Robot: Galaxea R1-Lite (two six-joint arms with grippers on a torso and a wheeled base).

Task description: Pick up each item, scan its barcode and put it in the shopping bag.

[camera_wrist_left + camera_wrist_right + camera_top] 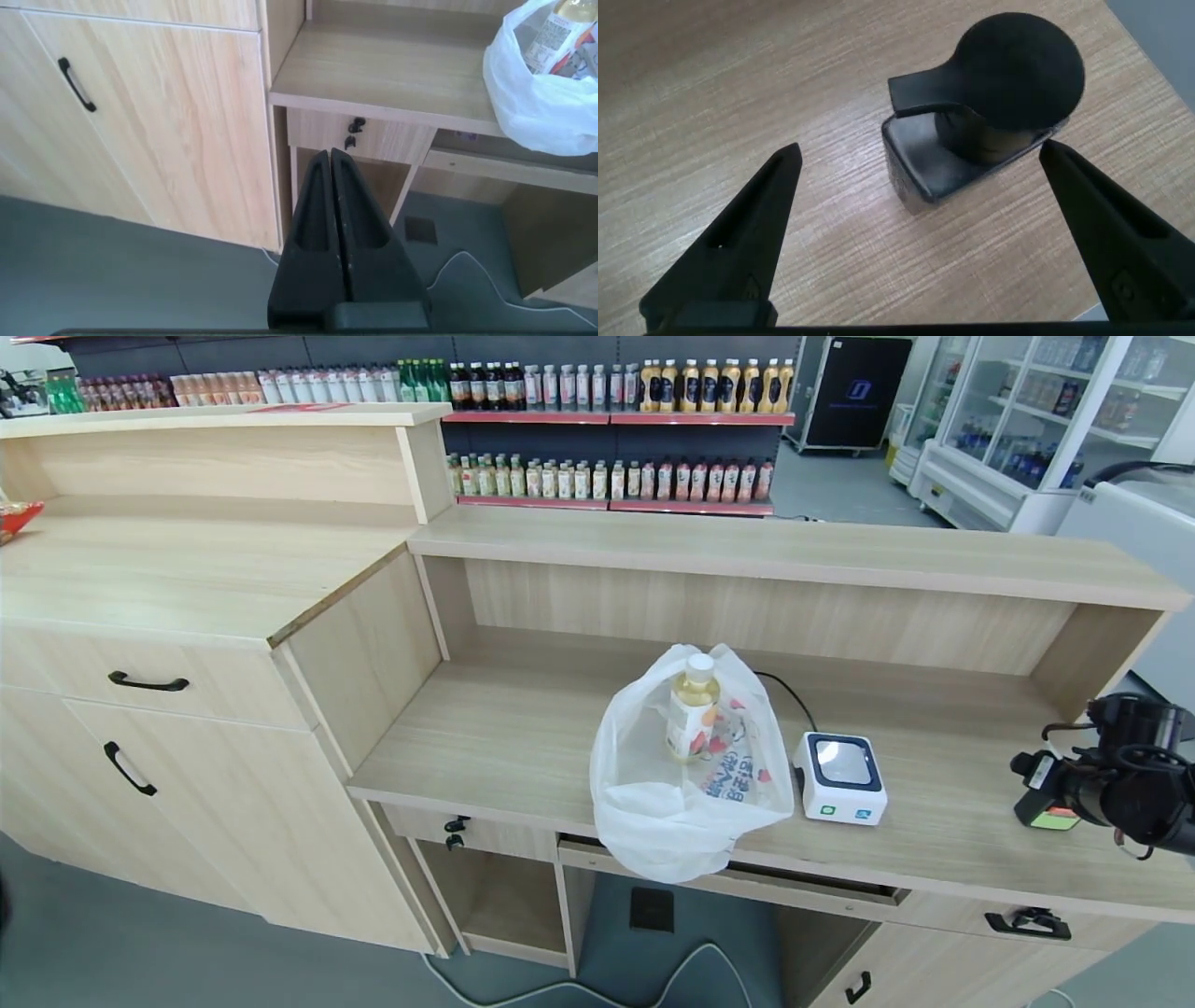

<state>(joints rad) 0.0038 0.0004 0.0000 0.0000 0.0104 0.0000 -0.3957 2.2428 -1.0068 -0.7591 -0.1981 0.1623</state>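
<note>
On the counter (523,737) mid-frame a bottle (693,714) sits in the shopping bag (644,803); the spread-wide right gripper (920,154) should next grab the dark thing (1008,75); the left gripper (332,159) is pinched together.

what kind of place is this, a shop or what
Most likely a small shop's checkout: shelves of bottled drinks behind the wooden counter, glass-door fridges to the right, and a barcode scanner beside a shopping bag with a bottle in it.

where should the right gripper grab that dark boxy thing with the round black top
Probably the squarish grey body, from above, with the open right gripper closing across its flat sides. The round black top is bulbous and would likely slip.
</note>
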